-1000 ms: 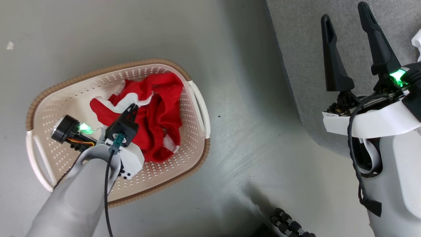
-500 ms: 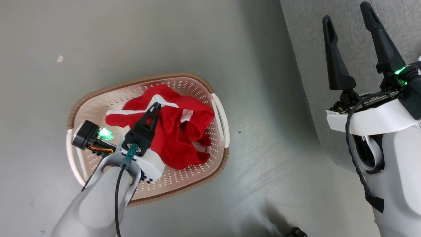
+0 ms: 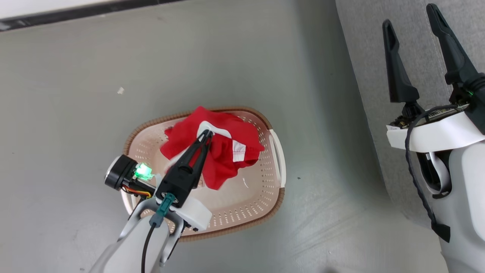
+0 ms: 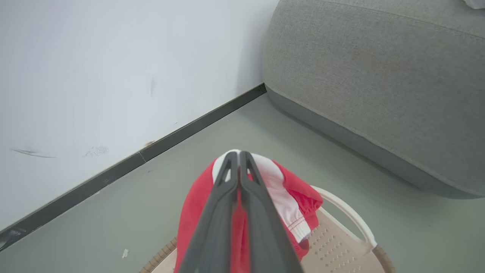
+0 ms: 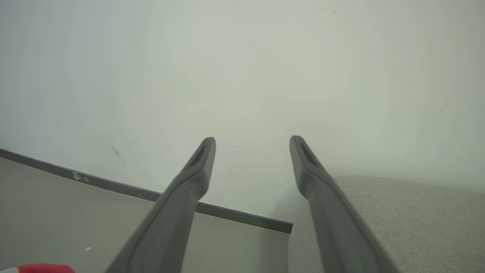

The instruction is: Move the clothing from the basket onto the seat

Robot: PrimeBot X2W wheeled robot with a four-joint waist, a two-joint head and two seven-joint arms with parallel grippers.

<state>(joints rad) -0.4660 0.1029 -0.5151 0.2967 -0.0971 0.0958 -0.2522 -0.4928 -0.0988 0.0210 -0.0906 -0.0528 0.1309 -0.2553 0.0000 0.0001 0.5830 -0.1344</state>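
Clothing now raised off the basket bottom, clenched in left jaws; right jaws spread wide, empty, near seat. Release over the basket likely next.

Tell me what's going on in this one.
The robot is partway through emptying a laundry basket. Its left gripper is shut on a bunch of red clothing, which hangs from the fingers over the basket on the floor. The right gripper is open and holds nothing, poised above the grey seat off to the robot's right. The held clothing is not yet on the seat.
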